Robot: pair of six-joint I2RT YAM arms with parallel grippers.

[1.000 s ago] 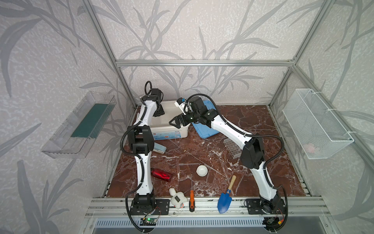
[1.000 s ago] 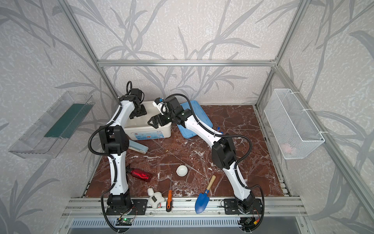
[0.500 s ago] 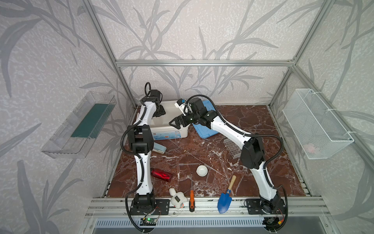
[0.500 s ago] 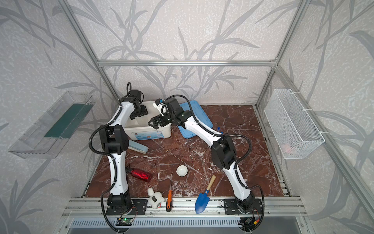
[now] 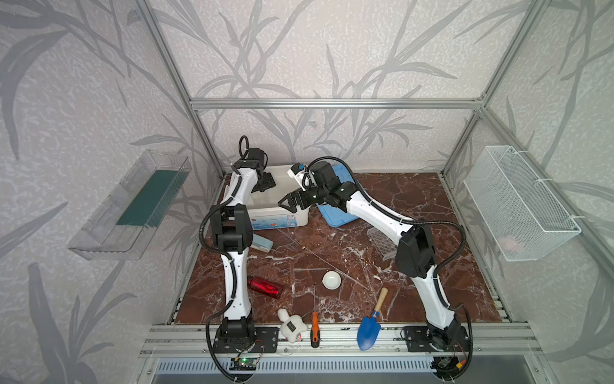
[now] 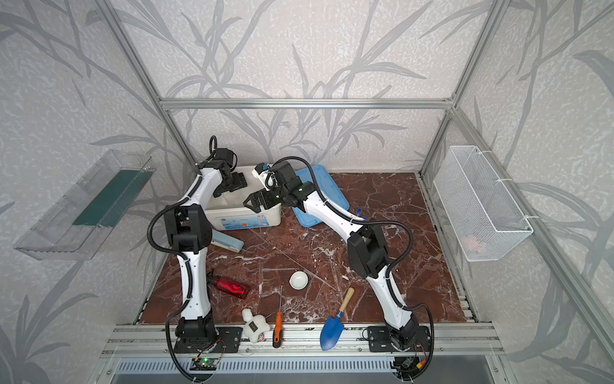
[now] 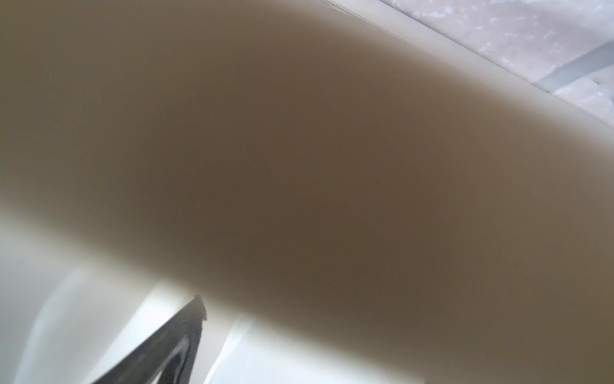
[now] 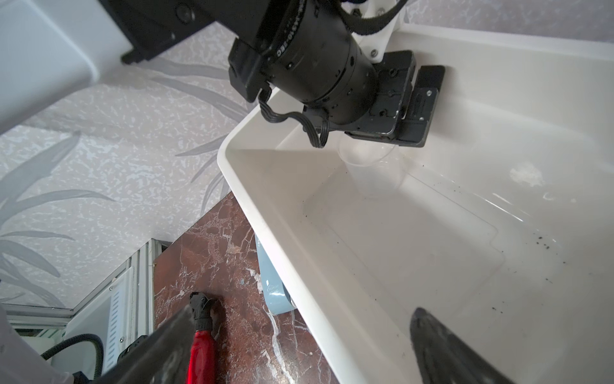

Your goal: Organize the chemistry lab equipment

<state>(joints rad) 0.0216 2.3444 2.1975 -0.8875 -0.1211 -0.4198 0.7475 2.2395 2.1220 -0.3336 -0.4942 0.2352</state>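
Note:
My left gripper (image 5: pixel 265 184) hangs inside the white bin (image 5: pixel 282 219), open, right above the clear beaker (image 8: pixel 372 166) that stands on the bin's floor. In the left wrist view only one dark finger (image 7: pixel 186 332) shows against blurred plastic. My right gripper (image 8: pixel 304 332) is open and empty, straddling the bin's front rim (image 8: pixel 299 282). The small white dish (image 5: pixel 332 280) and thin clear rods (image 5: pixel 319 261) lie mid-table. The clear grid rack (image 5: pixel 382 244) is half hidden behind my right arm. A blue tube cap (image 6: pixel 359 211) peeks out beside that arm.
A blue lid (image 5: pixel 339 212) lies right of the bin and a grey-blue case (image 5: pixel 262 244) in front of it. Red bottle (image 5: pixel 264 288), plush toy (image 5: pixel 291 325), orange screwdriver (image 5: pixel 314 327) and blue trowel (image 5: pixel 370 327) lie near the front edge. A wire basket (image 5: pixel 518 202) hangs on the right wall.
My left gripper's jaws have spread wider above the beaker in the bin. The right arm has hardly moved.

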